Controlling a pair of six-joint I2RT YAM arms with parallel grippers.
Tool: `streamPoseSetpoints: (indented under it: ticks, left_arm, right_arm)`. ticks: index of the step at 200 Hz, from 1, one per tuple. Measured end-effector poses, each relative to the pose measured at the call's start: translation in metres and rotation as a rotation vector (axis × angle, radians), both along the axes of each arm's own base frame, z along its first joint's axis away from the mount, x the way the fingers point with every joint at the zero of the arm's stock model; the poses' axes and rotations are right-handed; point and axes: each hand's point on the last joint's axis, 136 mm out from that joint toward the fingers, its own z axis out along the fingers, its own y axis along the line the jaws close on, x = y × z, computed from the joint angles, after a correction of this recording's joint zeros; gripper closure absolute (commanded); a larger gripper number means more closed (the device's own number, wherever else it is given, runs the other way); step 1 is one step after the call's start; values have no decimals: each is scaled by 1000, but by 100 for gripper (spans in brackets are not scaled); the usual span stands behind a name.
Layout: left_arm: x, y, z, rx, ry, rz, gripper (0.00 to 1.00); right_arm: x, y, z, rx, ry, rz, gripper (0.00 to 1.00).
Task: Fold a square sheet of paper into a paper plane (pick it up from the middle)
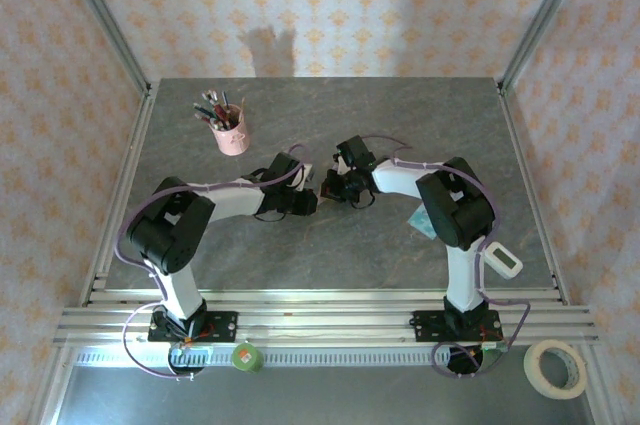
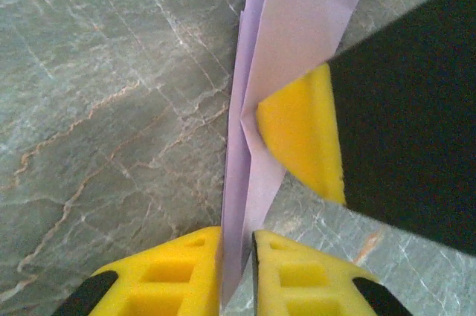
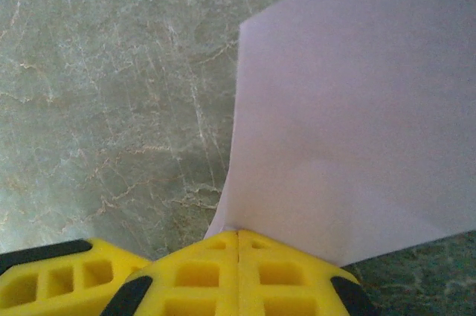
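- Paper [image 2: 297,33]: lilac, already folded into layers, held on edge just above the bench [image 2: 111,108], mid-bench between the two arms.
- Left gripper [image 2: 236,271]: fingers nearly together, slightly open around the folded edge, not pinching it.
- Right gripper [image 3: 238,256]: fingers pressed together, clamped on the sheet's edge; its pad [image 2: 301,134] touches the paper beside a crease.
- Step, as judged: setting a fold in mid-air.
- Method advised: anchor firmly with one gripper and run the other along the crease. Keep the layers aligned and avoid pulling apart, since thin paper slips or tears.
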Motion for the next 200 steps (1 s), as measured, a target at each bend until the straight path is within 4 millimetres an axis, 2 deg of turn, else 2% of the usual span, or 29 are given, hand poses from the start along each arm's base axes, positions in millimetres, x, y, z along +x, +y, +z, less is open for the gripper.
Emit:
streamPoseSetpoints:
  ticks: [17,39,64,100,142,200]
  left_arm:
    - [2,-1,13,-22,-21,11,77]
    - [6,-8,33,-80,-53,22,85]
    - [8,-16,41,-140,-59,25,93]
    - [7,-21,27,-156,-20,20,100]
    - [2,-20,5,-133,31,16,100]
    - [6,-15,2,-128,36,29,100]
  right_arm:
    - [1,0,0,-3,-3,-3,98]
    - [1,0,0,-3,-3,-3,99]
    - [1,0,0,-3,-3,-3,99]
    - [1,0,0,-3,-3,-3,99]
    - [1,-1,0,-3,-3,-3,99]
    - [1,0,0,-3,-3,-3,100]
